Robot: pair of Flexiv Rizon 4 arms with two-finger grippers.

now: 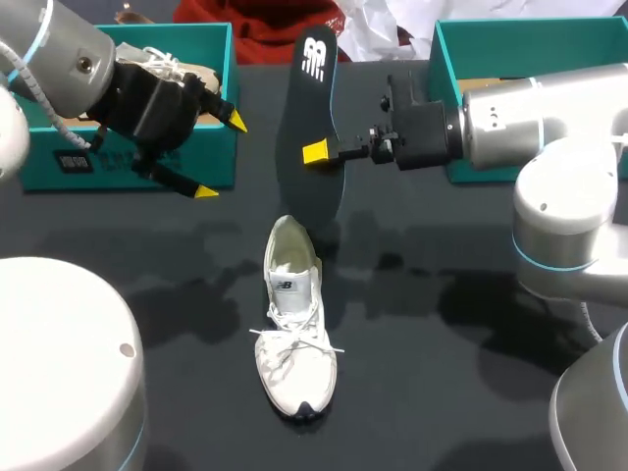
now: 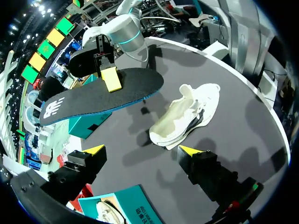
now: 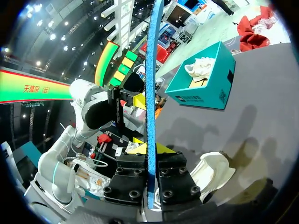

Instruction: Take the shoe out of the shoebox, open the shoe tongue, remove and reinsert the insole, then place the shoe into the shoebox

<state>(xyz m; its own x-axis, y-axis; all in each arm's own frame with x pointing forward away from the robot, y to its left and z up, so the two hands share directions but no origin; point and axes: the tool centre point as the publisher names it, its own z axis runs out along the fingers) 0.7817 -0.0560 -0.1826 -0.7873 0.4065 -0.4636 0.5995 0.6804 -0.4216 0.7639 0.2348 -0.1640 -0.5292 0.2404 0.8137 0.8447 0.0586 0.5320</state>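
You see dark surface (image 1: 442, 392): white shoe (image 1: 294, 343) upright on it, toe pointing away from boxes. Behind shoe, leftward, teal shoebox (image 1: 128, 165); behind shoe, rightward, second teal shoebox (image 1: 530, 44).

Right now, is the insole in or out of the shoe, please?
Out: the right gripper holds the insole aloft, clear of the white shoe.

White low shoe (image 1: 294, 343): soft mesh cloth, slightly sheened, with woven laces. Long black insole (image 1: 312, 108): matt fabric face, blue foam edge. Black table (image 1: 442, 392): matt and smooth. Teal shoebox (image 1: 108, 178): smooth cardboard. Right silver-grey robot arm (image 1: 549, 128): glossy smooth shell
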